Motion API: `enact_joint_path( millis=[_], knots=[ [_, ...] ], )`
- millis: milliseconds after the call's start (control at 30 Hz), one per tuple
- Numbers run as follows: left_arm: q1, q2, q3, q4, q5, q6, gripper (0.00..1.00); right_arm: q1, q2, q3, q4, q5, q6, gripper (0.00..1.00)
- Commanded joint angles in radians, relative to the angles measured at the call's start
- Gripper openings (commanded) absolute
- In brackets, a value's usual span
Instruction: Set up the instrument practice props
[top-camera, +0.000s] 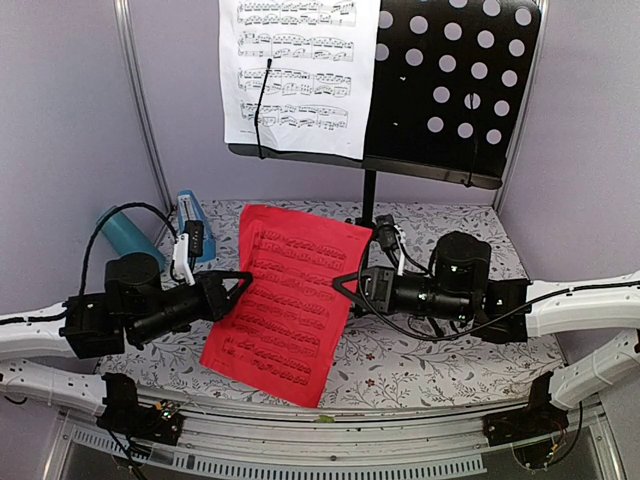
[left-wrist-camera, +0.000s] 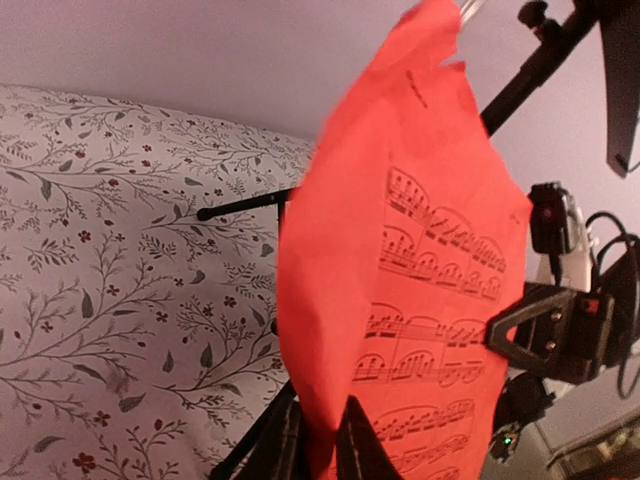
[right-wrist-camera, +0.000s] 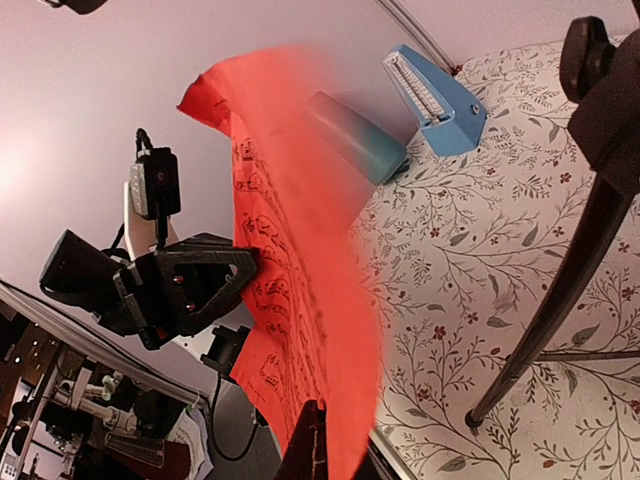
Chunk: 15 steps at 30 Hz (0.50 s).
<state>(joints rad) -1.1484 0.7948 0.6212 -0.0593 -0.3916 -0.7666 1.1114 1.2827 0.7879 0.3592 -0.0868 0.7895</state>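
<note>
The red sheet of music (top-camera: 285, 300) hangs between my two grippers, lifted off the table and sloping. My left gripper (top-camera: 238, 288) is slightly open around the sheet's left edge; in the left wrist view its black fingers (left-wrist-camera: 365, 445) straddle the red sheet (left-wrist-camera: 420, 250). My right gripper (top-camera: 342, 284) is shut on the right edge, where the paper (right-wrist-camera: 290, 250) runs down between its jaws. The white sheet of music (top-camera: 295, 75) stands on the left half of the black music stand's perforated desk (top-camera: 450, 90). The blue metronome (top-camera: 190, 215) sits at the back left.
A teal cup (top-camera: 125, 232) lies on its side left of the metronome. The stand's pole (top-camera: 369, 195) rises just behind the right gripper, and its tripod leg (right-wrist-camera: 560, 290) crosses the floral cloth (top-camera: 420, 350). Grey walls close the back and sides.
</note>
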Motion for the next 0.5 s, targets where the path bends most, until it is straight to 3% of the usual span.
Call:
enact_joint_path(
  millis=[0, 100, 200, 300, 467],
  knots=[
    [-0.015, 0.01, -0.004, 0.041, -0.026, 0.018, 0.25, -0.004, -0.044, 0.037, -0.077, 0.012, -0.061, 0.0],
    [-0.005, 0.004, -0.006, 0.02, -0.006, 0.065, 0.49, -0.007, -0.078, 0.053, -0.124, -0.017, -0.156, 0.0],
    [0.061, 0.008, -0.009, 0.027, 0.157, 0.143, 0.68, -0.014, -0.115, 0.07, -0.179, -0.063, -0.26, 0.0],
    [0.138, 0.026, -0.019, 0.044, 0.355, 0.196, 0.78, -0.028, -0.143, 0.089, -0.226, -0.153, -0.344, 0.0],
    [0.197, 0.05, -0.022, 0.068, 0.532, 0.26, 0.9, -0.039, -0.18, 0.138, -0.317, -0.314, -0.442, 0.0]
  ],
)
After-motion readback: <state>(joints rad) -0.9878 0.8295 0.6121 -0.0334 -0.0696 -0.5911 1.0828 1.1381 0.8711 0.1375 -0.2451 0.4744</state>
